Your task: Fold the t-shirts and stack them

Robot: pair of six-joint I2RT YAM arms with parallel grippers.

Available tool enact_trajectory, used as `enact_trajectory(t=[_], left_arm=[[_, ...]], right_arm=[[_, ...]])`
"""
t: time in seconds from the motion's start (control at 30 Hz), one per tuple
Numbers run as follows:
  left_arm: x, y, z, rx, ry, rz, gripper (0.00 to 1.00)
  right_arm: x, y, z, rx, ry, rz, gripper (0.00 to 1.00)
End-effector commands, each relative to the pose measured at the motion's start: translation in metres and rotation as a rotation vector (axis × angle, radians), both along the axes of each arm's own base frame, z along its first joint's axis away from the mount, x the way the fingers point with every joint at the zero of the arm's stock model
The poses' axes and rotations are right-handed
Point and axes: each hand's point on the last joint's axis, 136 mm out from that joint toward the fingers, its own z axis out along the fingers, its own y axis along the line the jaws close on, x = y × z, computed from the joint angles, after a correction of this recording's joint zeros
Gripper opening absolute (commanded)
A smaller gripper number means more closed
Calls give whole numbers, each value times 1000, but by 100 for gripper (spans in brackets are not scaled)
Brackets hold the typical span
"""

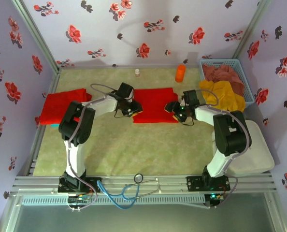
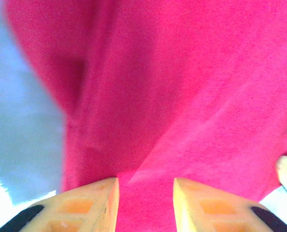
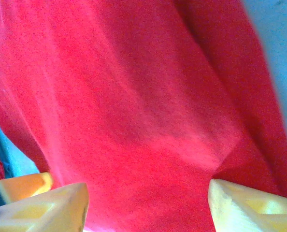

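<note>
Bright, even overhead light; soft shadows; both wrist views blurred, oversaturated.

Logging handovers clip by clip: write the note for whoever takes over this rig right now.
Left gripper: jaws part closed with red cloth in the gap; I can't tell if it is pinched.
Right gripper: open wide over the same cloth.
Things: the centre t-shirt lies as a flat rectangle with a gripper at each end. A second red t-shirt lies folded at the left edge of the table.
Done: second t-shirt folded.
Left: probably finish the centre fold, then stack. Yellow cloth spills from the basket.
</note>
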Motion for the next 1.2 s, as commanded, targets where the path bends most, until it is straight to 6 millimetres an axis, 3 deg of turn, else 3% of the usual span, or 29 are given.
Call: enact_trajectory(t=[0.0,0.07,0.17,0.3,0.43,0.63,0.77,0.93,1.17], left_arm=[[15,17,62,46,-109,-2,36],[24,15,82,46,-140,-13,36],[37,8,96,53,-151,-32,36],[51,-10,98,21,-152,-42,36],[62,-29,81,-11,-137,-49,36],[75,-46,35,-34,-99,-57,36],[77,-45,4,-12,-59,-56,36],[67,-36,-14,8,-24,-51,35],[37,-22,-34,21,19,-22,34]], right_arm=[[2,-14,32,-80,-35,0,67],[9,-15,51,-89,-69,-1,68],[24,-11,71,-77,-121,3,69],[48,1,89,-1,-176,-16,70],[75,13,92,83,-219,-43,70],[105,27,54,143,-203,-59,70],[109,29,21,144,-158,-65,70],[94,23,-15,109,-82,-68,70],[50,10,-46,42,30,-74,70]])
